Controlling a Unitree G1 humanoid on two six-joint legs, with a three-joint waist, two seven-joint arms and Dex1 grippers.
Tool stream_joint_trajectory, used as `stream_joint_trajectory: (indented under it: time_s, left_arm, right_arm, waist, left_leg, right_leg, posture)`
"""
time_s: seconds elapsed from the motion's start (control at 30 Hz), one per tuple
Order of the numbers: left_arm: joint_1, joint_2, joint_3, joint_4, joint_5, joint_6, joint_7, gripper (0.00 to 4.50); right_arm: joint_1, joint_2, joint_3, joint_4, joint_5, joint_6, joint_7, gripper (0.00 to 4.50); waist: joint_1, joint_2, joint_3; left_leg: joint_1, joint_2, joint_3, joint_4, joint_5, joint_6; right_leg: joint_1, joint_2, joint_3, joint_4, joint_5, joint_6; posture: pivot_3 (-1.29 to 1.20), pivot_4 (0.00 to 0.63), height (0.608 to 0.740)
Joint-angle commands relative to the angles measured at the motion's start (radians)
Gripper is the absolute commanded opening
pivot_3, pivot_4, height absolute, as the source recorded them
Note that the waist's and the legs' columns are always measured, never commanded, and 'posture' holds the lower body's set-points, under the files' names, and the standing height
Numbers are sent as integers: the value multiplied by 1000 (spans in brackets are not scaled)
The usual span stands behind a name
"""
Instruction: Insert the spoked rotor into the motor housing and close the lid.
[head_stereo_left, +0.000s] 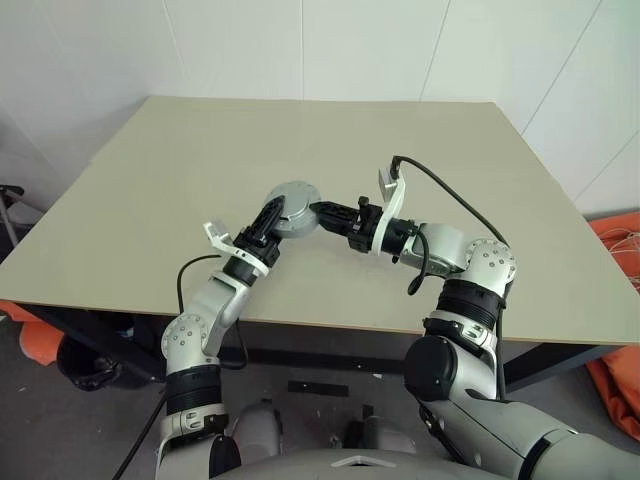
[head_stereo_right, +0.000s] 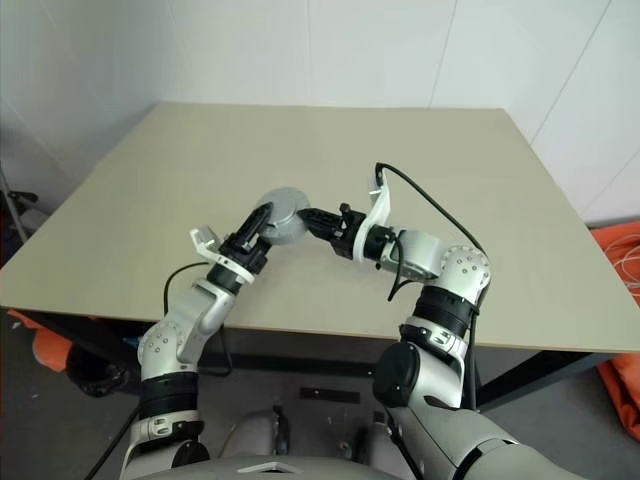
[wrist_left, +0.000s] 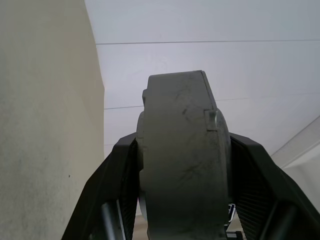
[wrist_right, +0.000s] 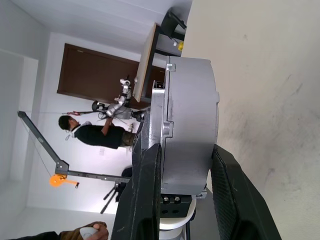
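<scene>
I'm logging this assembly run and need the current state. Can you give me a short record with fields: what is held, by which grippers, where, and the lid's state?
held item: motor housing, round, grey
lid: looks closed on the housing
left gripper: fingers clamped on the housing's two faces
right gripper: fingers clamped on the housing from the opposite side
position: lifted above the table, between both arms
background: a person stands across the room

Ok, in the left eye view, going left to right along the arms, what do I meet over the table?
left gripper → closed motor housing, held up between both grippers → right gripper → white camera bracket on the right wrist
</scene>
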Motion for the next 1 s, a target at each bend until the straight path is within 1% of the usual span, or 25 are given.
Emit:
stream_joint_trajectory:
  time_s: [0.03,0.07,0.1,0.13,0.23,0.3,0.37,0.5,0.77,0.9,1.0]
  left_arm:
    - [0,1,-15,-21,-11,13,4,2161]
    - [0,2,-15,-21,-12,13,3,2161]
    - [-1,2,-14,-21,-13,11,2,2160]
    - [-1,2,-13,-21,-13,10,2,2158]
    - [0,-2,-11,-23,-13,4,1,2141]
    - [1,-4,-6,-24,-13,-3,-3,2140]
    - [2,-5,-2,-24,-12,-7,-5,2139]
    - [4,-5,0,-22,-8,-13,-12,2134]
    - [12,-6,6,-27,11,-41,-25,2122]
    - [8,-11,37,-53,93,-154,-37,2122]
    - [-1,-9,67,-62,179,-269,-16,2122]
  right_arm:
    - [-21,9,13,-49,79,-8,9,1217]
    - [-20,11,13,-49,89,-13,8,1217]
    - [-18,13,12,-49,96,-18,5,1917]
    - [-16,13,12,-48,103,-22,2,2179]
    - [-2,5,18,-46,109,-29,-10,3165]
    - [15,-6,23,-40,79,-50,-39,3834]
    - [34,-22,38,-31,14,-99,-79,4453]
    - [70,-60,68,9,-97,-206,-125,4500]
    - [85,-88,88,26,-135,-250,-106,4500]
    - [90,-90,98,20,-132,-249,-96,4500]
    - [91,-95,103,21,-132,-249,-89,4500]
  waist:
    - [0,0,0]
    - [0,0,0]
    - [0,0,0]
    - [0,0,0]
    - [0,0,0]
    - [0,0,0]
    - [0,0,0]
    - [1,0,0]
    - [-2,0,0]
    - [-2,0,0]
    - [-2,0,0]
  left_leg:
    - [0,0,0,0,0,0]
    - [0,0,0,0,0,0]
    - [0,0,0,0,0,0]
    - [0,0,0,0,0,0]
    - [0,0,0,0,0,0]
    - [0,0,0,0,0,0]
    - [0,0,0,0,0,0]
    - [0,-1,0,2,0,0]
    - [0,0,0,2,0,0]
    - [0,0,0,2,0,0]
    - [0,0,0,2,0,0]
  right_leg:
    - [0,0,0,0,0,0]
    - [0,0,0,0,0,0]
    - [0,0,0,0,0,0]
    - [0,0,0,0,0,0]
    - [0,0,0,0,0,0]
    - [0,0,0,0,0,0]
    - [1,0,0,0,0,0]
    - [1,0,0,0,1,1]
    - [1,0,0,0,1,2]
    - [1,0,0,0,1,2]
    - [1,0,0,0,1,2]
  posture:
    - [0,0,740]
    - [0,0,740]
    - [0,0,740]
    - [0,0,740]
    - [0,0,740]
    - [0,0,740]
    - [0,0,740]
    - [0,0,740]
    - [0,0,740]
    - [0,0,740]
    - [0,0,740]
